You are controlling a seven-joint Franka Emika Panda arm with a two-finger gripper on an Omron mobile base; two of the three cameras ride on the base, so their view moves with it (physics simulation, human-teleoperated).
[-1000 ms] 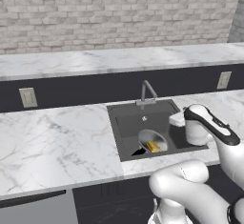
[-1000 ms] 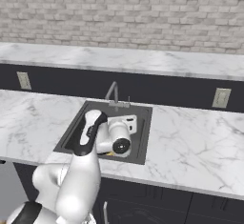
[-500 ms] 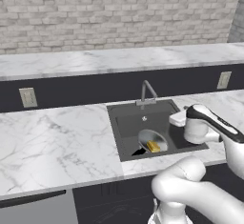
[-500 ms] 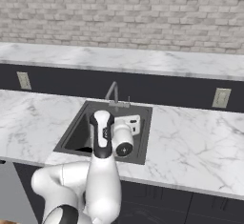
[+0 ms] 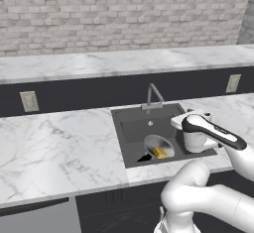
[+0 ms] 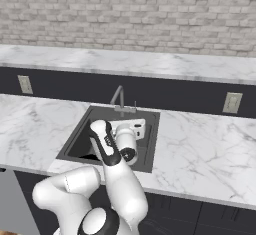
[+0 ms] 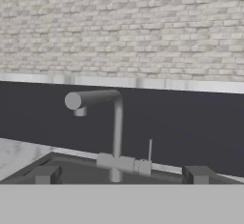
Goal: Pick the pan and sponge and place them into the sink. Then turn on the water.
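Observation:
The dark sink holds the silver pan, and the yellow sponge lies inside the pan. The pan's black handle points toward the front wall of the basin. My gripper hovers over the sink's right side, above the level of the counter. It is open with nothing between its fingers and faces the grey arched faucet. In the hand view the faucet stands straight ahead with its thin lever to the right. The gripper is spread wide. No water shows at the spout.
White marble counter runs on both sides of the sink, with a raised ledge and a brick wall behind it. Wall outlets sit on the dark backsplash. My forearm stretches over the basin.
The arm's elbow has swung lower and its forearm has stretched out. The hand has stayed over the sink's right side, still open. Pan and sponge have not moved.

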